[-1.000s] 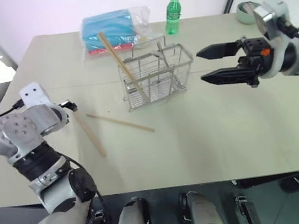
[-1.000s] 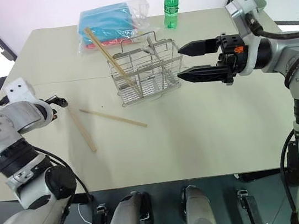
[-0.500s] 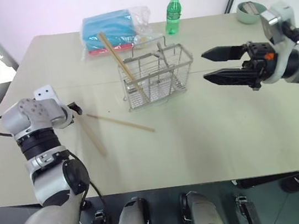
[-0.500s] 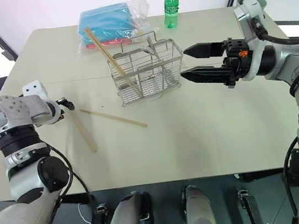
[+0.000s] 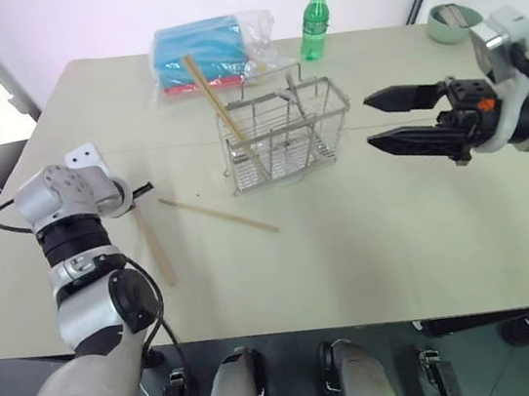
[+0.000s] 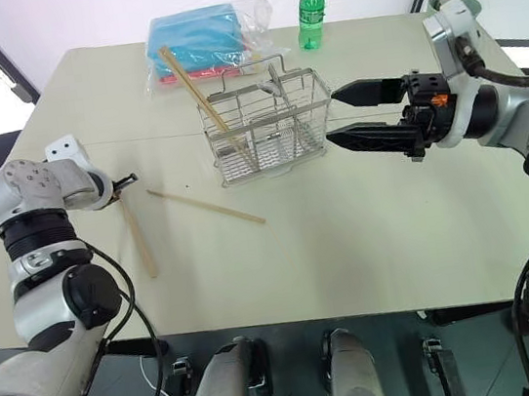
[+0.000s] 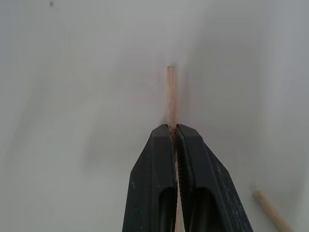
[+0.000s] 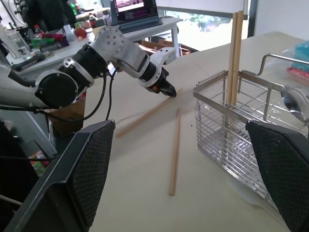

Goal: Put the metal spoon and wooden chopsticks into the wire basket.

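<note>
My left gripper (image 5: pixel 141 189) is low over the table at the left, shut on the far end of one wooden chopstick (image 5: pixel 156 251); that stick's tip (image 7: pixel 171 92) pokes out past the closed fingers. Another chopstick (image 5: pixel 218 215) lies loose on the table between that gripper and the wire basket (image 5: pixel 286 138). Two more chopsticks (image 5: pixel 217 106) lean in the basket's left part. The metal spoon (image 8: pixel 294 104) stands in the basket. To the right of the basket my right gripper (image 5: pixel 369 122) hovers, level and open, holding nothing.
Behind the basket lie a blue pack in a clear bag (image 5: pixel 200 51) and a green bottle (image 5: pixel 315 21). A pale green bowl (image 5: pixel 444 23) sits at the table's far right corner. The table's near edge (image 5: pixel 292 324) runs below the chopsticks.
My left gripper went from open to shut on the chopstick's end, reaching slightly forward. The held stick's near end swung a little. The right gripper stayed where it was, open.
</note>
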### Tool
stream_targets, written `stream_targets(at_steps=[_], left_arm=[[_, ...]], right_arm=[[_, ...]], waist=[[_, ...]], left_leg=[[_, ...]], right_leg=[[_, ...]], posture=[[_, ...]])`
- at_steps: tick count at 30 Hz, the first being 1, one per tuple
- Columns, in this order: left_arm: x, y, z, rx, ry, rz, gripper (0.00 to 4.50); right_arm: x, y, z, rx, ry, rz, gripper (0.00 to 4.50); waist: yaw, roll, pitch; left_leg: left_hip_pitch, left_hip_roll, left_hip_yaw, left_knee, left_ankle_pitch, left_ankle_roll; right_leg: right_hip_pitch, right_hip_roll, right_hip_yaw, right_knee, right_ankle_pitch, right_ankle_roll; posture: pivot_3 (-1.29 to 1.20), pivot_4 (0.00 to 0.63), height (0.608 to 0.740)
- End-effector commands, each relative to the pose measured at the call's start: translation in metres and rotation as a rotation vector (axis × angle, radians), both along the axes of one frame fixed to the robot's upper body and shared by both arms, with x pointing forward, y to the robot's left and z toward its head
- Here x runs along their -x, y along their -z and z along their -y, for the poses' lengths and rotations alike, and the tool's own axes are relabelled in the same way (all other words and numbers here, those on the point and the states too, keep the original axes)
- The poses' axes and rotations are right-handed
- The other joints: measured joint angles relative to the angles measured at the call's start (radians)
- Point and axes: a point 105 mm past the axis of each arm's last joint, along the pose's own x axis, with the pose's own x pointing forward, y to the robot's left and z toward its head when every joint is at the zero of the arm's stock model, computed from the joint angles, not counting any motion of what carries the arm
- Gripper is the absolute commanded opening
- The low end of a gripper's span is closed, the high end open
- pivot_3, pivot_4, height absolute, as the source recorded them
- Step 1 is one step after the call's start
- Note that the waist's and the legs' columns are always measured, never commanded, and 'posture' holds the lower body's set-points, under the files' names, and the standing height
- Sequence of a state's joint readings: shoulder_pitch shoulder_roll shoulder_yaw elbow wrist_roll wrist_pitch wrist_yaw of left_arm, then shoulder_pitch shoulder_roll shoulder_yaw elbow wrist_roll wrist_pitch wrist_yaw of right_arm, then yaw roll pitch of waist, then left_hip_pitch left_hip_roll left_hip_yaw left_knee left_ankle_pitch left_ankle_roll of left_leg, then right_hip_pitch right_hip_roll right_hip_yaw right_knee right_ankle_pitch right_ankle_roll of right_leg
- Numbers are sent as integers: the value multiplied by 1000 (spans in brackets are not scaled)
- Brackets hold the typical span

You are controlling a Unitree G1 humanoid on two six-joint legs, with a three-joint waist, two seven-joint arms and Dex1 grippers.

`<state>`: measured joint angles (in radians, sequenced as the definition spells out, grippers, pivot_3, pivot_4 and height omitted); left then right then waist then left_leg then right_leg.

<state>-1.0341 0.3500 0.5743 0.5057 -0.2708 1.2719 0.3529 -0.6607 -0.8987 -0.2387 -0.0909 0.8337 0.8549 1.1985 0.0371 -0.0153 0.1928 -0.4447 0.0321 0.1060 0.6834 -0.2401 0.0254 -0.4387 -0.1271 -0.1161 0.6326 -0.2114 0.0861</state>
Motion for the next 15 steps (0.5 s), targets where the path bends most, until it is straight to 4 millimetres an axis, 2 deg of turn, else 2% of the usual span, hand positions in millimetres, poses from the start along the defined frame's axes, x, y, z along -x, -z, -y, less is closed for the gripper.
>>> stream_targets(at_steps=[1,3,4,6,7,9,12,14,15], left_arm=[[-9,-51,-22,-50,-73,242,69],[-12,-94,-37,-47,-131,477,69],[-12,-110,-41,-34,-151,564,69],[-10,-156,-42,88,-167,810,69],[-8,-173,-41,149,-161,900,69],[-5,-192,-37,215,-148,1001,69],[6,-254,-2,340,6,1240,69],[9,-271,17,370,84,1289,69],[10,-281,36,375,159,1307,69]], right_arm=[[2,-9,7,10,19,47,4473],[1,-9,9,16,29,39,4473],[1,-9,10,17,32,35,4473],[1,-9,12,19,43,24,4473],[1,-9,12,20,45,22,4473],[1,-10,12,20,46,19,4473],[3,-10,10,19,50,14,4473],[3,-10,10,13,55,11,4473],[3,-11,10,7,61,12,4473]], waist=[[0,0,0],[0,0,0],[-1,0,0],[0,-1,0],[2,-1,0],[3,-1,0],[5,-1,1],[6,-1,1],[4,-1,1]], left_leg=[[0,0,0,0,0,0],[-1,0,0,0,0,0],[-1,0,0,0,0,0],[-2,1,1,0,0,0],[-2,1,1,0,0,0],[-2,0,0,0,0,0],[-2,-1,1,0,-1,2],[-2,-1,0,1,-1,2],[-2,-1,1,1,-1,2]], right_leg=[[0,0,0,0,0,0],[-1,0,0,0,0,0],[-1,0,0,0,0,0],[-2,0,0,0,0,-1],[-2,0,0,0,0,-1],[-1,-1,-1,-1,1,-1],[0,-2,-1,-1,1,0],[0,-2,-2,-2,1,1],[1,-2,-2,-2,2,1]], posture=[[0,150,707],[0,150,707],[0,150,707],[0,150,707],[0,150,707],[0,150,707],[0,150,707],[0,150,707],[0,150,707]])
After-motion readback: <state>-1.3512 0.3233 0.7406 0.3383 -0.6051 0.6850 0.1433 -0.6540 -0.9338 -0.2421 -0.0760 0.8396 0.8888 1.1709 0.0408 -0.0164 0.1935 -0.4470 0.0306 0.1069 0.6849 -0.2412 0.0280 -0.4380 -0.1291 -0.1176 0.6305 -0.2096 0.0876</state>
